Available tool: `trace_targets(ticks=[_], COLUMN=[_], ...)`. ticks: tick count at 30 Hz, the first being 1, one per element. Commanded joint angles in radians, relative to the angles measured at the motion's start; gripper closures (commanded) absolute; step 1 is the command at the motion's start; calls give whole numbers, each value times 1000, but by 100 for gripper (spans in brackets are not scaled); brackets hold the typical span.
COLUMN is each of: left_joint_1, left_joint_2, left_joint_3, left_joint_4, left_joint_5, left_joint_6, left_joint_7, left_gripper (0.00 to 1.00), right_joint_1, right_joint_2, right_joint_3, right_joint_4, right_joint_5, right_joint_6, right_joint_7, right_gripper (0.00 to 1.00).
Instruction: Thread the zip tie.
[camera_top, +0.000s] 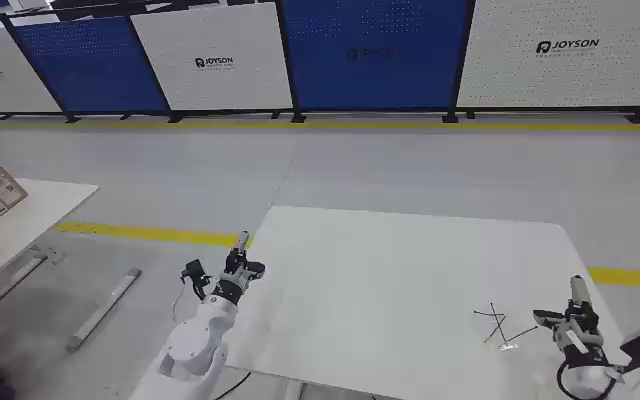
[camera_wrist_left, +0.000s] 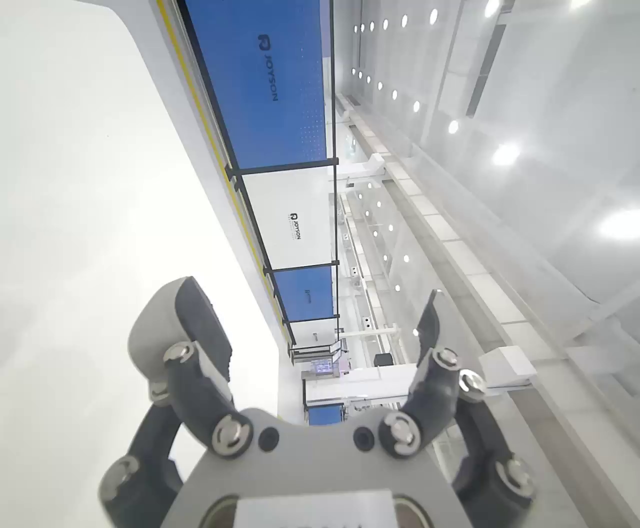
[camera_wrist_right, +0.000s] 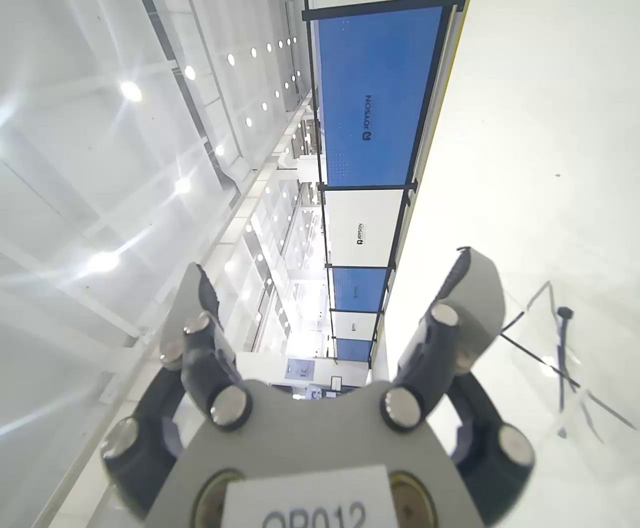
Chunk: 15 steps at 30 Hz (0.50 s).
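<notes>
Nothing's really started: at opposite sides of the white tabletop (camera_top: 400, 290), left tool (camera_wrist_left: 310, 310) and right tool (camera_wrist_right: 332, 265) sit wide open holding nothing, and the zip ties (camera_top: 497, 325), maybe three, lie loose and unthreaded near the right tool.

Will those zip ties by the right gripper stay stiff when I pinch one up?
Probably floppy: the zip ties are thin, slightly bent strands. Likely very light, so a nudge could slide them on the smooth table. Lying flat, they may be awkward to pinch.

Bright ceiling lights (camera_wrist_right: 131, 90), flaring glare, washed-out table (camera_wrist_left: 75, 200)
</notes>
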Motion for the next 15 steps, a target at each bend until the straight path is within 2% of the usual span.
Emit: trace_targets(ticks=[1,3,4,5,6,7,8,9,10,11,12,13,14,15], left_joint_1=[0,0,0,0,0,0,0,0,0,0,0,0,0,0], left_joint_2=[0,0,0,0,0,0,0,0,0,0,0,0,0,0], left_joint_3=[0,0,0,0,0,0,0,0,0,0,0,0,0,0], left_joint_4=[0,0,0,0,0,0,0,0,0,0,0,0,0,0], left_joint_5=[0,0,0,0,0,0,0,0,0,0,0,0,0,0], left_joint_6=[0,0,0,0,0,0,0,0,0,0,0,0,0,0], left_joint_7=[0,0,0,0,0,0,0,0,0,0,0,0,0,0], left_gripper=[0,0,22,0,22,22,22,0,0,0,22,0,22,0], right_joint_1=[0,0,0,0,0,0,0,0,0,0,0,0,0,1], right_joint_2=[0,0,0,0,0,0,0,0,0,0,0,0,0,0], right_joint_3=[0,0,0,0,0,0,0,0,0,0,0,0,0,0], right_joint_4=[0,0,0,0,0,0,0,0,0,0,0,0,0,-2], right_joint_5=[0,0,0,0,0,0,0,0,0,0,0,0,0,-2], right_joint_6=[0,0,0,0,0,0,0,0,0,0,0,0,0,-2], right_joint_7=[0,0,0,0,0,0,0,0,0,0,0,0,0,2], right_gripper=[0,0,0,22,0,22,22,0,22,22,0,22,22,0])
